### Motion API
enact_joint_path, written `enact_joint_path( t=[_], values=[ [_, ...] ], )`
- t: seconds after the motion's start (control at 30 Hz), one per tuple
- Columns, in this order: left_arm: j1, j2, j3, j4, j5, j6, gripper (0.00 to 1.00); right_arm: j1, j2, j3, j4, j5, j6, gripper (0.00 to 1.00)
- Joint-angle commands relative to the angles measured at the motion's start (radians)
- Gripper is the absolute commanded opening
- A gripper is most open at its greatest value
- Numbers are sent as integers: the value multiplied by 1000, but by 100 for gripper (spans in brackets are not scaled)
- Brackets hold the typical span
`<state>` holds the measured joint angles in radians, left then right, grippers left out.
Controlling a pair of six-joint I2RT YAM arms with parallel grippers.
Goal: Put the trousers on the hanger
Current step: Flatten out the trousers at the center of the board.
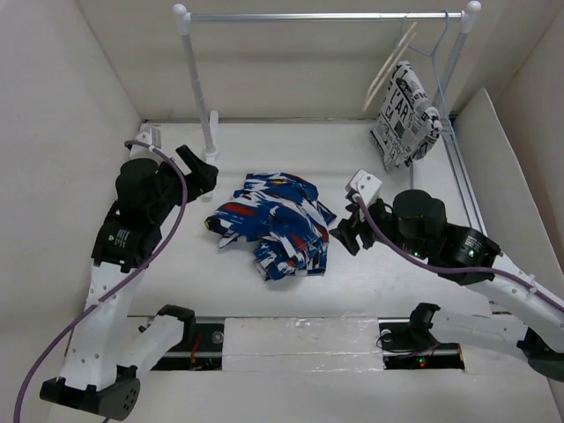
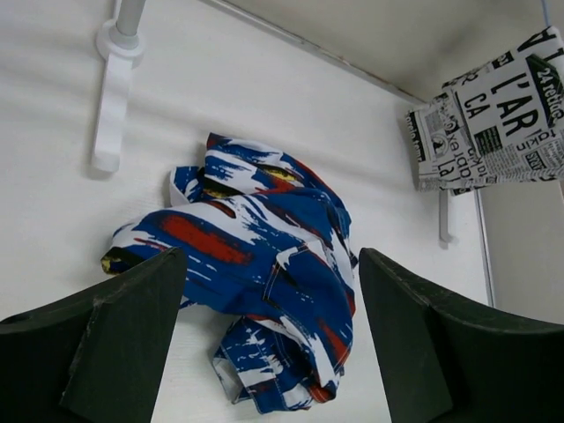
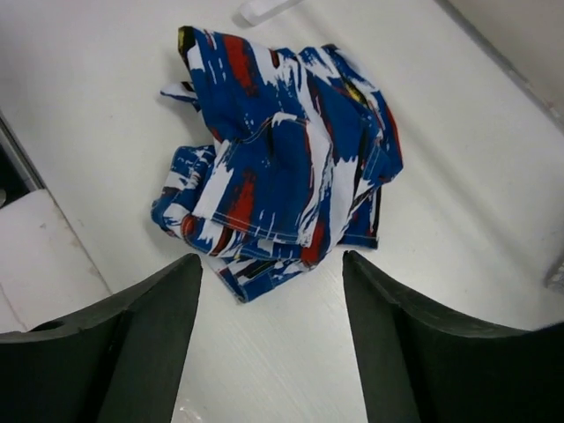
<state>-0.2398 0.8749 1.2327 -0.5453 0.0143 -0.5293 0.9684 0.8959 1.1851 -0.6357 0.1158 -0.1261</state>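
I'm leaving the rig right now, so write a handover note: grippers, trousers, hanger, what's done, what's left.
Left gripper: open, empty, just left of the trousers.
Right gripper: open, empty, just right of them.
Trousers: crumpled heap between the two grippers.
Hanger: on the rail, back right, beside the newsprint cloth.
Done: nothing yet.
Left: grasp trousers, fetch hanger, drape them over it.
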Motion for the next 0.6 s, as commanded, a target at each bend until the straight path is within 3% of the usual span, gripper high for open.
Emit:
enact_joint_path(
  t=[0.0,0.03,0.07,0.13,0.17,0.23,0.27,0.33,0.43,0.47,0.5,0.53,0.57],
  values=[
    [4,-20,-42,54,15,-8,76,-5,9,24,-18,-31,23,69],
    [4,-24,-48,59,10,-8,76,-5,14,16,-15,-42,23,63],
    [4,-21,-59,58,6,-8,76,-5,18,11,2,-59,29,40],
    [4,-16,-74,53,-40,-6,71,-5,29,-10,14,-74,37,16],
    [4,-11,-99,44,-57,-17,63,-5,35,-16,28,-82,39,0],
    [4,1,-125,32,-129,-41,55,-5,61,-25,30,-82,45,0],
    [14,33,-162,12,-161,-73,1,-5,81,-51,42,-68,57,0],
    [46,45,-177,7,-162,-80,0,-5,93,-59,47,-62,62,0],
    [56,61,-246,47,-154,-109,0,-5,144,-82,100,-53,71,36],
    [56,62,-286,97,-146,-115,0,-5,171,-87,113,-56,65,60],
    [56,68,-306,123,-125,-129,11,-5,187,-96,128,-56,60,70],
    [56,76,-323,151,-110,-135,31,-5,204,-102,145,-53,63,77],
    [56,114,-347,188,-88,-144,77,-5,245,-111,198,-42,63,86]
  ],
)
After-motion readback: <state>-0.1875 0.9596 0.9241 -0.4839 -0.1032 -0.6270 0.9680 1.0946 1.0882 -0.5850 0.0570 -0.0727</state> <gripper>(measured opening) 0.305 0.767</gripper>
